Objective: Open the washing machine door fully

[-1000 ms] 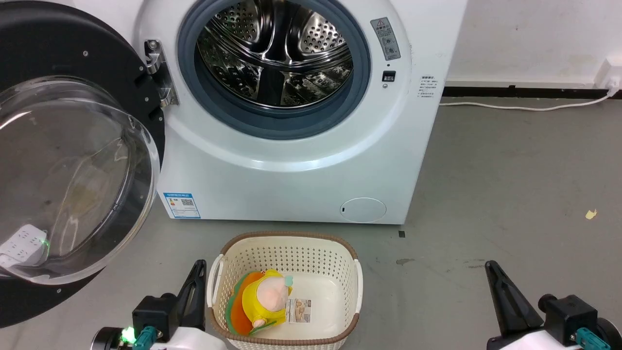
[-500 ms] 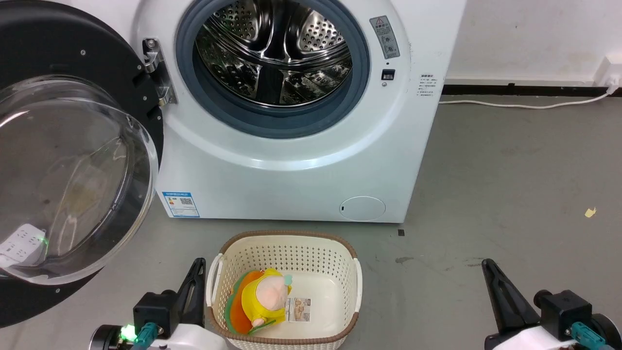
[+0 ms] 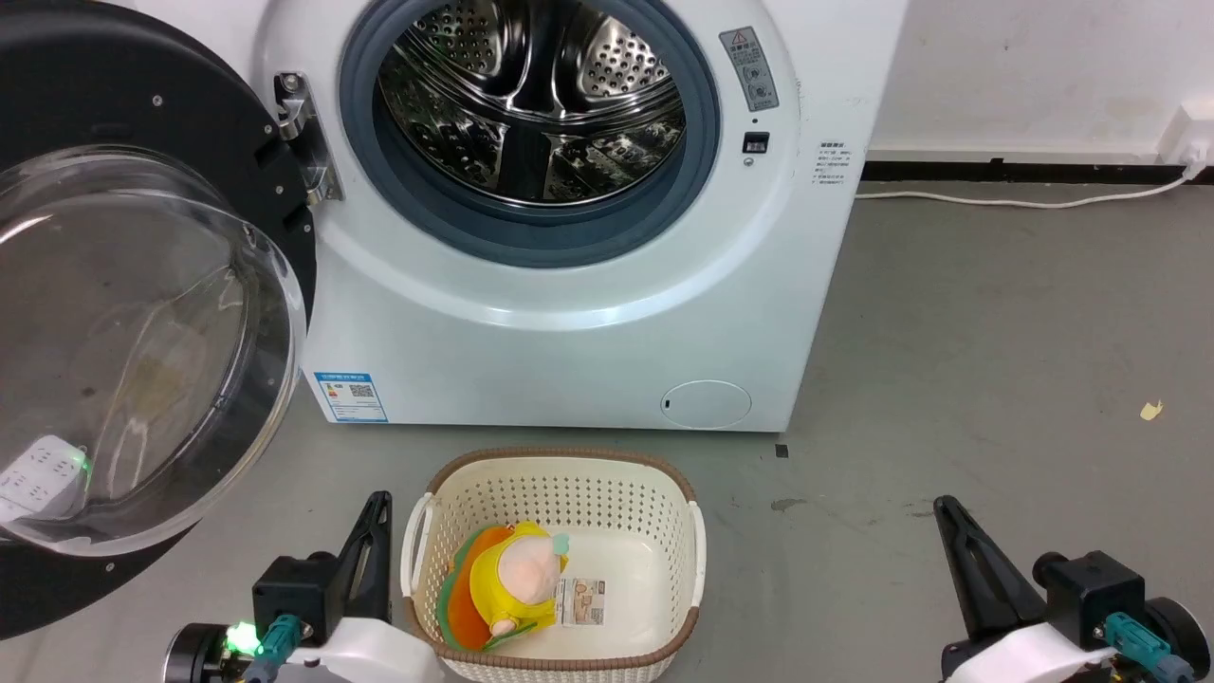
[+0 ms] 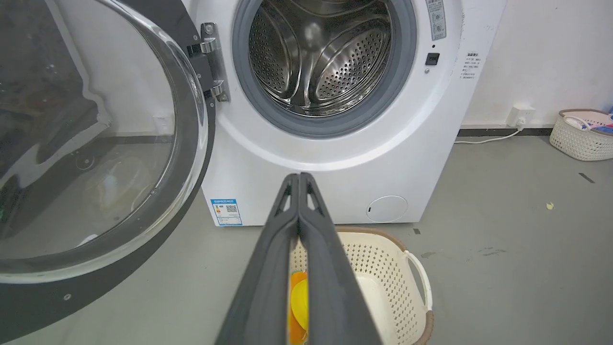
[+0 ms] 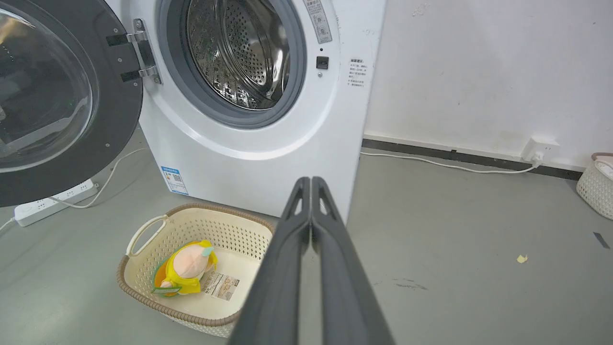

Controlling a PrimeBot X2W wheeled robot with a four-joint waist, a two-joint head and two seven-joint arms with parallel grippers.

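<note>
The washing machine door (image 3: 133, 323) is swung wide to the left on its metal hinge (image 3: 302, 142), black rim and clear glass bowl facing me; it also shows as the door (image 4: 96, 143) and the door (image 5: 52, 105) in the wrist views. The steel drum (image 3: 531, 95) lies exposed behind its blue-grey ring. My left gripper (image 3: 377, 503) is shut and empty, low by the basket's left handle, well away from the door. My right gripper (image 3: 944, 507) is shut and empty over bare floor at the right. Both pairs of fingers (image 4: 299, 182) (image 5: 310, 184) meet at their tips.
A cream laundry basket (image 3: 560, 474) with a yellow plush toy (image 3: 517, 579) stands on the floor before the washer (image 3: 569, 323). A white cable (image 3: 1024, 201) runs along the wall. A power strip (image 5: 52, 201) lies under the door. Another basket (image 4: 582, 134) stands far right.
The whole head view has drifted slightly, so the camera moved. Both grippers stay shut and sit a little higher in that view. The door has not visibly moved.
</note>
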